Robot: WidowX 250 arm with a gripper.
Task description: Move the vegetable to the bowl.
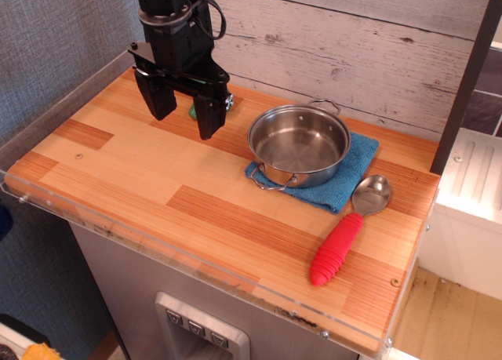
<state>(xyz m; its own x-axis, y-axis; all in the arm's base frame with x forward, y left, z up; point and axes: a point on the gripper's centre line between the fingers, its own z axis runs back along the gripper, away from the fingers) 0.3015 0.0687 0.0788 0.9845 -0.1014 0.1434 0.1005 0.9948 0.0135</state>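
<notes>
The green toy broccoli (191,110) lies on the wooden tabletop at the back left, mostly hidden behind my gripper; only a small green patch shows between the fingers. My gripper (185,117) is open, its two black fingers (211,115) hanging down on either side in front of the broccoli, tips near the table. The bowl, a shiny steel pot (299,144) with two loop handles, stands empty on a blue cloth to the right of the gripper.
A blue cloth (354,172) lies under the pot. A steel spoon with a red ribbed handle (337,248) lies at the front right. A plank wall runs behind the table; a clear rim lines the front and right edges.
</notes>
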